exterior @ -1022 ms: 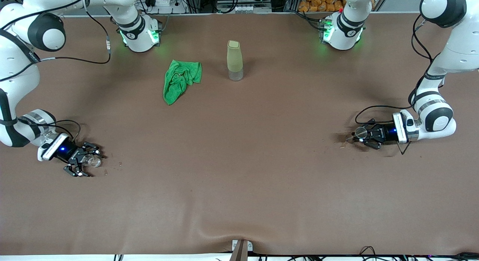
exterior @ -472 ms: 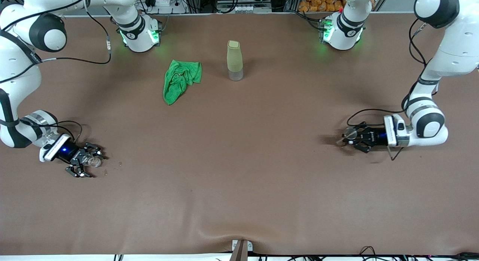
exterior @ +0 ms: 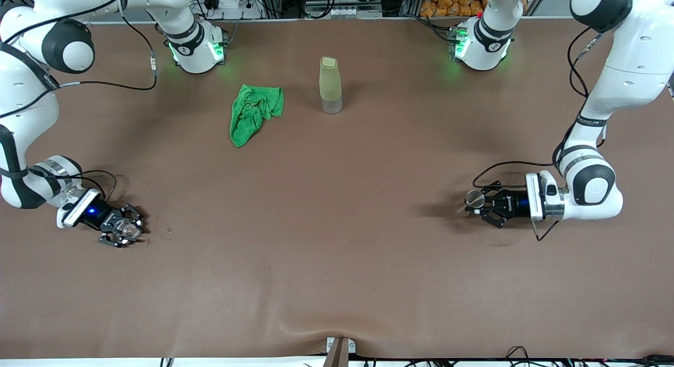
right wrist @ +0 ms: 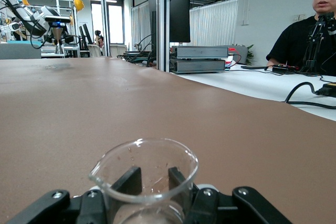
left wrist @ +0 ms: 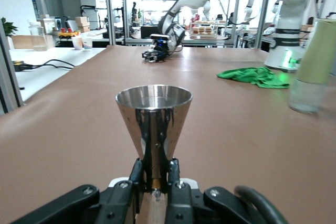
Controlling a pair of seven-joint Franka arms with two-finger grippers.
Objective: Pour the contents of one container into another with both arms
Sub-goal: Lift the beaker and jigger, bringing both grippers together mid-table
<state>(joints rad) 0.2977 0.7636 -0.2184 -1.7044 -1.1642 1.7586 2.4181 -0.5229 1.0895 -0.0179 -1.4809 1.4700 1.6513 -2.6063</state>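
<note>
- Gripping the metal cup [exterior: 475, 199] by its narrow waist, with the left gripper [exterior: 487, 209] shut tight, fingers [left wrist: 137, 174] pinched on the stem just under the flared bowl; upright, rim level, raised over the table [exterior: 337, 261] toward the left arm's end.
- Closing around the glass cup [exterior: 128, 229] with the right gripper [exterior: 122, 231], fingers [right wrist: 126, 179] seen through the glass flanking the wall; whether the clamp is firm yet, cannot tell. Down low at the right arm's end of the table, seemingly resting on the tabletop; lift not evident.
- Facing each other along the table's length, well apart: from the left wrist view, the right gripper [left wrist: 156, 55] lies straight ahead past the metal cup [left wrist: 153, 124]; from the right wrist view, the left gripper with its cup [right wrist: 56, 36] shows as a small shape far down the table.
- Judging the coming move: bringing the two cups together somewhere between the arms, glass cup above the metal rim, then tilting the glass about its own grip. Left gripper nearer the middle than the right.
- Leaving aside the bottle [exterior: 330, 85] and the green cloth [exterior: 253, 111], both standing farther from the front camera than either cup, out of the line between the grippers.
- Noting a risk: small rim on the metal cup, so the lip of the glass [right wrist: 144, 174] needs to sit close over it before tilting.
</note>
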